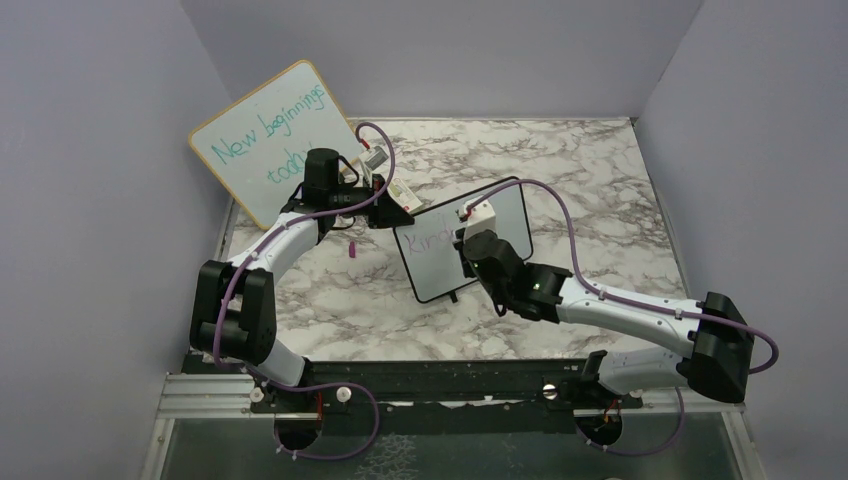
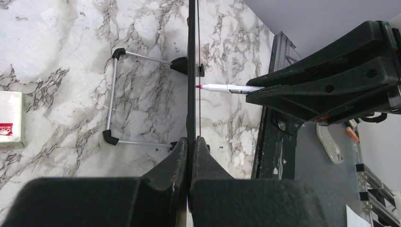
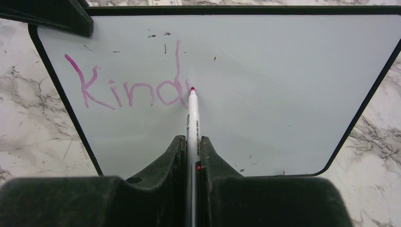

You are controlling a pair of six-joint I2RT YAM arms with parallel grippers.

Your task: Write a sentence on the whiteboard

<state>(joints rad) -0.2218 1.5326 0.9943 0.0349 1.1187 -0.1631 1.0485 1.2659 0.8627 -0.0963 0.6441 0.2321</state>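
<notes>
One whiteboard (image 1: 440, 270) and one wood-framed board (image 1: 270, 130) stand on the bench (image 1: 600, 180). The left hand (image 2: 191, 142) is clamped tight on the whiteboard's upper corner edge. The right hand (image 3: 191, 142) is closed tight around one marker (image 3: 193, 113), its tip touching the board at the end of the sentence (image 3: 118, 92), "Kind"; the surface to the right is blank.

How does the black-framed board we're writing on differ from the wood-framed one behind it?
The black-framed whiteboard is smaller than the wood-framed board. Its pink writing reads only "Kind", while the wood-framed board's teal writing reads "New beginnings" above a partly hidden second line. The left gripper clamps the black-framed whiteboard's edge; the wood-framed board stands tilted at the back left, ungripped. Both are white with rounded corners.
</notes>
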